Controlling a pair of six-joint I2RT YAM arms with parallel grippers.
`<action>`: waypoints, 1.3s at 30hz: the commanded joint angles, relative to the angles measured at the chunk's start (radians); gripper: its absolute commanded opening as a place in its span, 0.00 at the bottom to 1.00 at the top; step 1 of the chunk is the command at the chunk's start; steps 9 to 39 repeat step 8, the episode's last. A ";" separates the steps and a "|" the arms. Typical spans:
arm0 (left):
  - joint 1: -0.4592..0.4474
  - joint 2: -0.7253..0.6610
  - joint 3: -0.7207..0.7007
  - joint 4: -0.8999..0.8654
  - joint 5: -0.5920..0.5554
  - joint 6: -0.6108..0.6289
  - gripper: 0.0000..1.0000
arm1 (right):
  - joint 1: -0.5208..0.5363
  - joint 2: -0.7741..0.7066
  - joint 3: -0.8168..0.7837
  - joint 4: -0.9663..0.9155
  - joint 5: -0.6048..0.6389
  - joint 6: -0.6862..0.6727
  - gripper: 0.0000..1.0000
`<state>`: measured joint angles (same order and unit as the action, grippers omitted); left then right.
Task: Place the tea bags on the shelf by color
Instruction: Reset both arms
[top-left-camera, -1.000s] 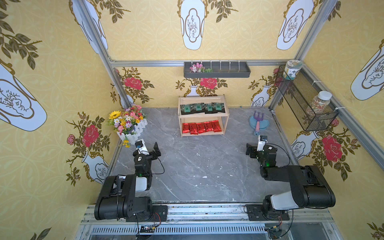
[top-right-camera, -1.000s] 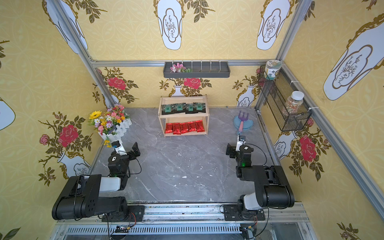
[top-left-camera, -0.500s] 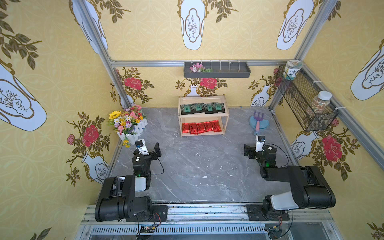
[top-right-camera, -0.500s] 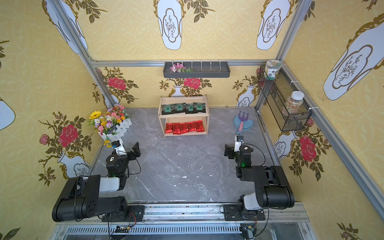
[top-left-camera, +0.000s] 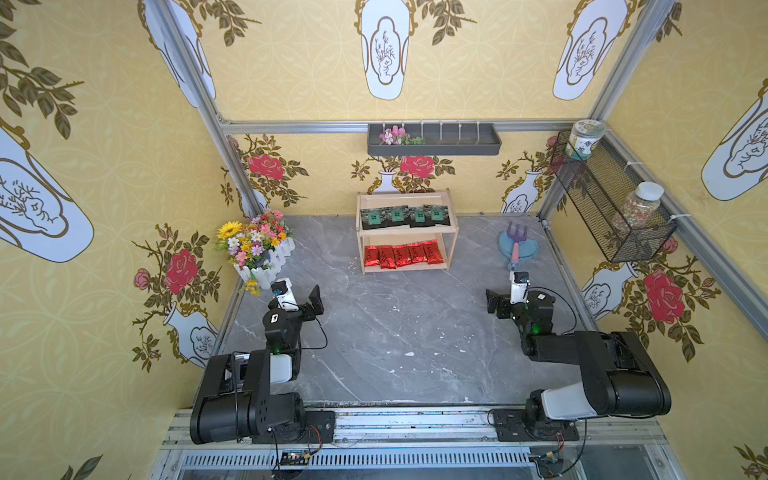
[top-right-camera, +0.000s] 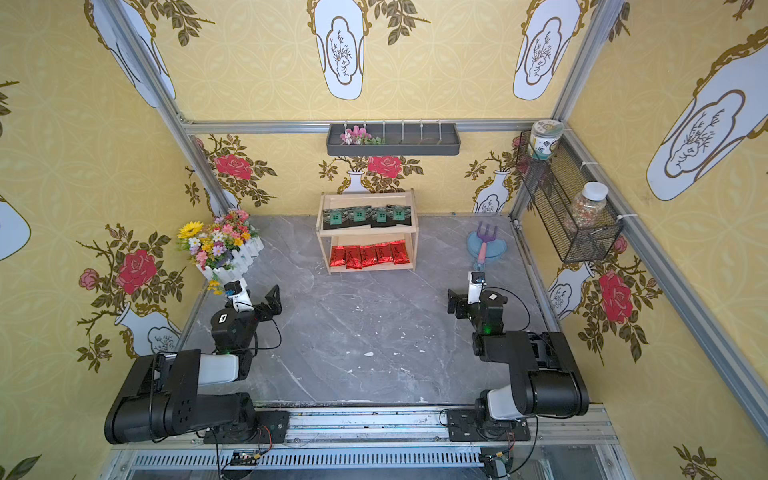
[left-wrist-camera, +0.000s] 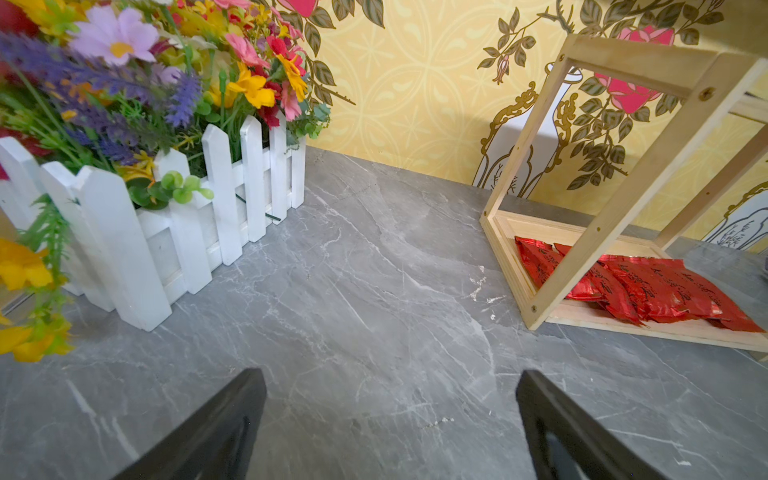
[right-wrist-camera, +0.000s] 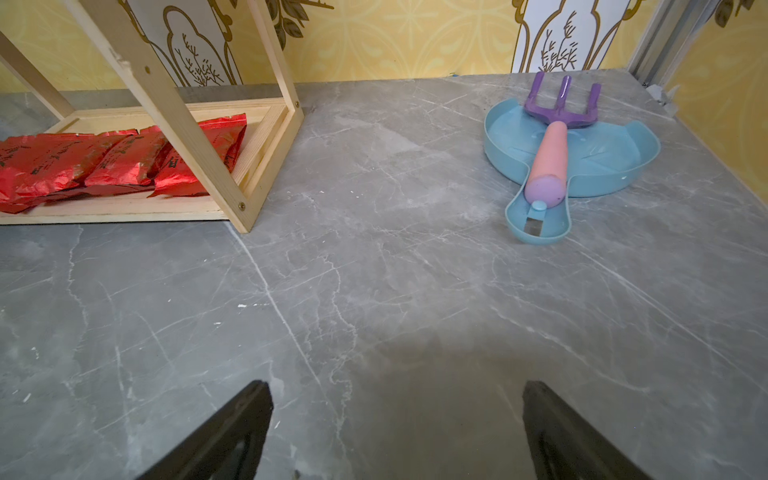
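The light wooden shelf stands at the back of the grey table. On its upper tier lie several black tea bags in a row. Several red foil tea bags fill the lower tier, and they also show in the wrist views. My left gripper hovers open and empty over bare table at the front left. My right gripper is open and empty at the front right.
A white picket box of flowers stands just behind the left gripper. A blue dustpan carrying a purple toy rake lies behind the right gripper. A dark wall tray and a black mesh basket with jars hang on the walls.
The right gripper has edged slightly to the left. Nothing else has visibly changed.
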<state>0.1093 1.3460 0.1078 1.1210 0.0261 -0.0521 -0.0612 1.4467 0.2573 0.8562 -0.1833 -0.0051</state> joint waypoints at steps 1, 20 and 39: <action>0.001 0.001 -0.003 0.015 0.008 0.007 1.00 | 0.030 0.021 0.029 -0.028 -0.046 -0.058 0.97; -0.007 -0.010 -0.011 0.019 -0.008 0.016 1.00 | -0.001 -0.003 -0.015 0.045 -0.083 -0.025 0.97; -0.007 -0.010 -0.011 0.019 -0.008 0.016 1.00 | -0.001 -0.003 -0.015 0.045 -0.083 -0.025 0.97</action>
